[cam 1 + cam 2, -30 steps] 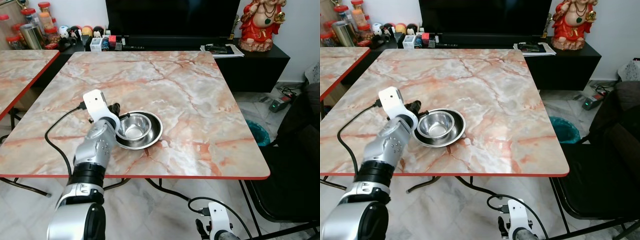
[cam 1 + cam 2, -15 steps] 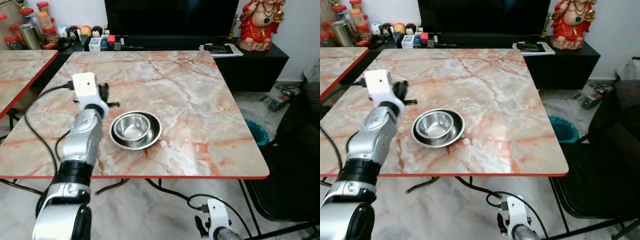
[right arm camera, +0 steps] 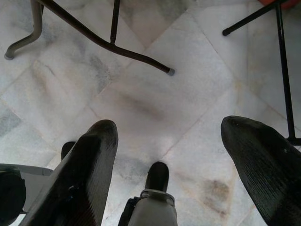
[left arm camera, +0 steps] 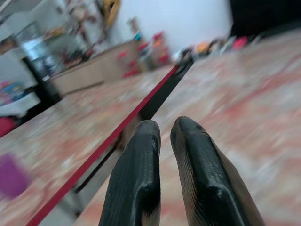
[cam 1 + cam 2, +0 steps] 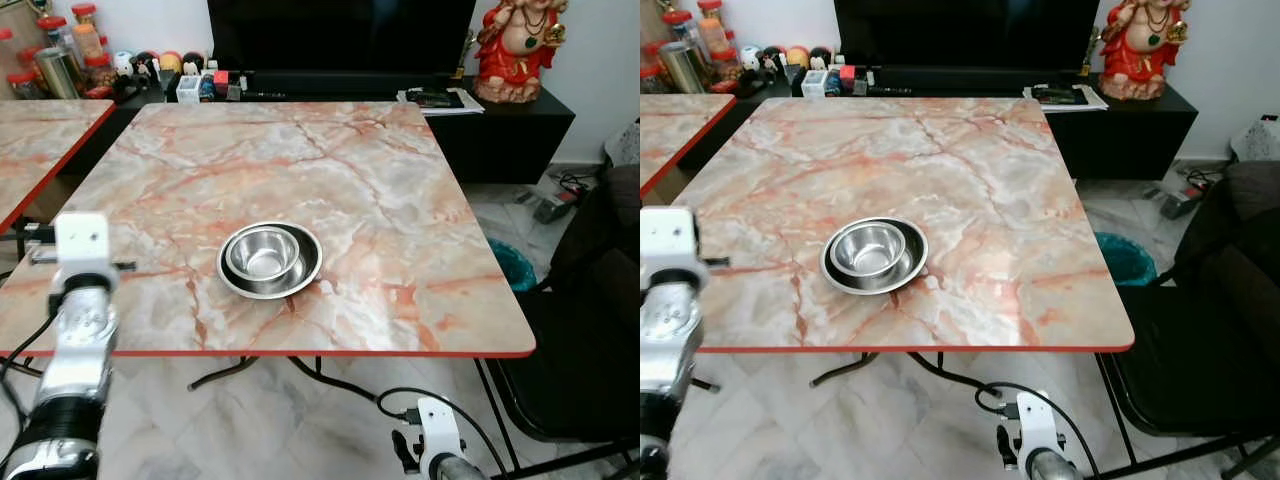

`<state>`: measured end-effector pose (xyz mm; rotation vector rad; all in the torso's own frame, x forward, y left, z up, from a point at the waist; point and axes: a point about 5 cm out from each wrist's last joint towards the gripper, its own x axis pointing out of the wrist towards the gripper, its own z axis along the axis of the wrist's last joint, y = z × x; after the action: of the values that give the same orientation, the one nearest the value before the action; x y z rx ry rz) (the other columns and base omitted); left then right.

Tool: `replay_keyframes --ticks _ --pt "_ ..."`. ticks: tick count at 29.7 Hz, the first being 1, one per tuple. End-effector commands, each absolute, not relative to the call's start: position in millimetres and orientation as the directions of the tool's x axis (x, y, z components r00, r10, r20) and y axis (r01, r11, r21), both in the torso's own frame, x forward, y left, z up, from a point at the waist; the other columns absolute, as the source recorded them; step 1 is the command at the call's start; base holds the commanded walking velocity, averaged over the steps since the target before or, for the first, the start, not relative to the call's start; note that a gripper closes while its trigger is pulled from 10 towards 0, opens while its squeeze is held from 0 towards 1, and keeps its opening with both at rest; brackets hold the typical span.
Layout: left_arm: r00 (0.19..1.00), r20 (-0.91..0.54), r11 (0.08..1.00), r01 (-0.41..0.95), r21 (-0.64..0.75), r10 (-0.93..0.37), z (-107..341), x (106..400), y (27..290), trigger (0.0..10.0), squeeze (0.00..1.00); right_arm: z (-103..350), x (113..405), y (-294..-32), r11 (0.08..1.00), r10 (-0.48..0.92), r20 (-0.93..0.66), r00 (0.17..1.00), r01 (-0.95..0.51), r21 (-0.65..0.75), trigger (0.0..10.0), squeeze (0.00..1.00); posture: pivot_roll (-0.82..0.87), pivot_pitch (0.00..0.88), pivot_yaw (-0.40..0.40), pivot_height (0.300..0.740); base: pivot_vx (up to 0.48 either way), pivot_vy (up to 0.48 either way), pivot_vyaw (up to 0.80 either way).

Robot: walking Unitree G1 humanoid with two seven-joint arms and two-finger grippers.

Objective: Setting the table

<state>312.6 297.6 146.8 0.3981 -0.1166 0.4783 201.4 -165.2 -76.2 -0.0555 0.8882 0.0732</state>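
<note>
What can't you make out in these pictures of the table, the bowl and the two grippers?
- Left gripper: fingers shut; the table behind is motion-blurred in the left wrist view.
- Bowl on plate: reflections mask the inside.
- Jars: too small to read.
- Right gripper: open over floor; arm cut off by the eye views' bottom edge.

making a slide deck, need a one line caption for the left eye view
Steel bowl nested in a steel plate on the marble table, left tool shut near the table's left edge.

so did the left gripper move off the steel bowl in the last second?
Yes. The left gripper has pulled back from the steel bowl toward the robot's left, now at the marble table's left edge, fingers shut and empty.
</note>
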Motion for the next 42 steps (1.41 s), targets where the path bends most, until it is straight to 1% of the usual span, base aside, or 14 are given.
replay_keyframes --ticks 1,7,9,11,17,25,27,29,30,32,34,35,39,42 --pt "0.857 0.187 0.765 -0.514 0.388 0.480 137.0 303.3 311.5 10.0 0.00 -75.9 201.4 -166.4 0.997 0.035 -0.772 0.634 -0.076 -0.016 10.0 0.00 0.02 0.000 -0.001 0.740 0.000 0.000 0.00" --pt "0.784 0.127 0.653 -0.584 0.482 0.607 113.6 281.0 337.6 10.0 0.00 -77.1 199.3 -165.4 0.997 0.037 -0.775 0.631 -0.075 -0.013 10.0 0.00 0.02 0.000 0.006 0.740 0.000 0.000 0.00" --pt "0.749 0.105 0.593 -0.594 0.544 0.655 101.1 271.1 345.7 10.0 0.00 -78.2 197.3 -164.8 0.997 0.038 -0.778 0.627 -0.073 -0.010 10.0 0.00 0.02 0.000 0.010 0.740 0.000 0.000 0.00" --pt "0.679 0.083 0.517 -0.627 0.583 0.729 87.2 257.3 354.4 10.0 0.00 -79.0 195.7 -165.5 0.998 0.032 -0.780 0.625 -0.055 -0.004 10.0 0.00 0.02 0.000 0.015 0.740 0.000 0.000 0.00" --pt "0.574 0.044 0.407 -0.630 0.662 0.818 61.6 230.5 363.6 10.0 0.00 -80.3 193.0 -166.0 0.998 0.032 -0.783 0.621 -0.056 -0.004 10.0 0.00 0.01 0.000 0.023 0.740 0.000 0.000 0.00" --pt "0.472 -0.033 0.336 -0.574 0.747 0.881 28.4 197.7 367.3 10.0 0.00 -81.0 191.5 -165.5 0.999 0.031 -0.785 0.619 -0.052 -0.001 10.0 0.00 0.01 0.000 0.027 0.740 0.000 0.000 0.00" --pt "0.476 -0.083 0.366 -0.541 0.757 0.875 19.9 194.4 363.8 10.0 0.00 -81.1 191.4 -165.3 0.999 0.032 -0.785 0.618 -0.053 -0.002 10.0 0.00 0.01 0.000 0.029 0.740 0.000 0.000 0.00" --pt "0.496 -0.283 0.527 -0.467 0.710 0.821 -4.1 190.1 349.3 10.0 0.00 -81.0 191.8 -164.8 0.999 0.034 -0.786 0.617 -0.053 0.001 10.0 0.00 0.02 0.000 0.025 0.740 0.000 0.000 0.00" --pt "0.496 -0.283 0.527 -0.467 0.710 0.821 -4.1 190.1 349.3 10.0 0.00 -81.0 191.8 -164.8 0.999 0.034 -0.786 0.617 -0.053 0.001 10.0 0.00 0.02 0.000 0.025 0.740 0.000 0.000 0.00" --pt "0.581 -0.563 0.804 -0.344 0.484 0.587 -36.0 194.0 308.5 10.0 0.00 -80.5 193.0 -164.5 0.999 0.036 -0.786 0.617 -0.053 0.004 10.0 0.00 0.02 0.000 0.017 0.740 0.000 0.000 0.00" --pt "0.601 -0.589 0.839 -0.334 0.429 0.540 -39.2 196.0 300.7 10.0 0.00 -80.4 193.1 -164.4 0.999 0.037 -0.786 0.617 -0.053 0.005 10.0 0.00 0.02 0.000 0.017 0.740 0.000 0.000 0.00" --pt "0.630 -0.642 0.896 -0.251 0.366 0.438 -46.7 199.3 282.7 10.0 0.00 -80.3 193.4 -164.6 0.999 0.037 -0.787 0.616 -0.054 0.004 10.0 0.00 0.02 0.000 0.015 0.740 0.000 0.000 0.00" --pt "0.648 -0.709 0.958 -0.132 0.257 0.279 -57.2 203.1 252.2 10.0 0.00 -79.6 194.8 -165.2 0.999 0.038 -0.784 0.620 -0.037 0.019 10.0 0.00 0.01 0.000 0.011 0.740 0.000 0.000 0.00" --pt "0.658 -0.715 0.968 -0.095 0.231 0.235 -58.7 204.6 245.1 10.0 0.00 -79.2 195.5 -164.6 0.999 0.046 -0.781 0.623 -0.038 0.028 10.0 0.00 0.01 0.000 0.011 0.740 0.000 0.000 0.00"
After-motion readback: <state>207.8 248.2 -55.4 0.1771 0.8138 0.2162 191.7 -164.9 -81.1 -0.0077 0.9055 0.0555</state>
